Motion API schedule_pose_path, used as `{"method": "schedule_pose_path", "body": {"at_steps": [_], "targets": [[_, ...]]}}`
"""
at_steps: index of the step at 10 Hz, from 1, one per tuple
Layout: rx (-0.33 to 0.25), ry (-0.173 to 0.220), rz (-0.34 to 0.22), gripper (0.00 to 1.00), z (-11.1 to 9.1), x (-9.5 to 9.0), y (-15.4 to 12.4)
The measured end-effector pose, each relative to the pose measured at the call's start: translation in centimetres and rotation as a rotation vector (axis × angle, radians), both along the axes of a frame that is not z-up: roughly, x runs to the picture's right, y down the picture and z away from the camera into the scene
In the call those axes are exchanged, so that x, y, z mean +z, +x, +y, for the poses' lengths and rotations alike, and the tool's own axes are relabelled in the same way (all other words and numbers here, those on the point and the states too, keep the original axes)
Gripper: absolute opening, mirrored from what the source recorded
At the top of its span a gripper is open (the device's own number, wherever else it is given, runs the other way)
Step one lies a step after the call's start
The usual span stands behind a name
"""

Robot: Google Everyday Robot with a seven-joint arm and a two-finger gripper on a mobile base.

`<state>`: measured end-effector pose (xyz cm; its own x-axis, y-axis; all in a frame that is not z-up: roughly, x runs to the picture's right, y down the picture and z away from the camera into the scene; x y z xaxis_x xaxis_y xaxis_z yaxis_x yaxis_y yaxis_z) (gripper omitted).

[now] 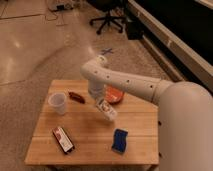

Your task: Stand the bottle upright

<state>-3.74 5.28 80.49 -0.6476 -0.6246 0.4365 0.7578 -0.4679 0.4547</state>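
Wooden desk [90, 131] in the middle of a shiny stone floor, and here's what's on it. Far left, toward the back, there's a translucent white cup [58, 103], upright. Near the front left edge lies a flat red and black packet [63, 139], well apart from the cup. Just right of the cup is a small dark red thing [76, 96] lying flat, can't make out what it is.

Then the tool [96, 95], pointing down over the back middle of the desk at the end of the white arm [131, 85]. Honestly can't tell if the tool is open or closed; the wrist blocks it. The bottle [106, 110] is right below it, near the desk's centre, leaning on a diagonal with its upper end up against the tool, so not upright. I can't say whether it's gripped or just touching.

Just behind and to the right of the bottle sits an orange bowl [114, 95], partly hidden by the arm. A blue sponge [119, 141] lies near the front, right of the bottle. The arm's fat white body fills the right side.
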Motion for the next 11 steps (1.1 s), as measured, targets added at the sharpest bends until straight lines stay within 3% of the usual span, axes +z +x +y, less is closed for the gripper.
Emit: {"method": "schedule_pose_path", "body": {"at_steps": [3,7,9,11], "targets": [[0.181,0.026,-0.098,0.0,-3.8,-1.6,2.5],[0.369,0.04,-0.22,0.0,-5.3,-2.5,7.9],[0.405,0.049,-0.294,0.0,-5.3,-3.0,10.0],[0.4,0.068,-0.412,0.0,-5.2,-3.6,11.4]]}}
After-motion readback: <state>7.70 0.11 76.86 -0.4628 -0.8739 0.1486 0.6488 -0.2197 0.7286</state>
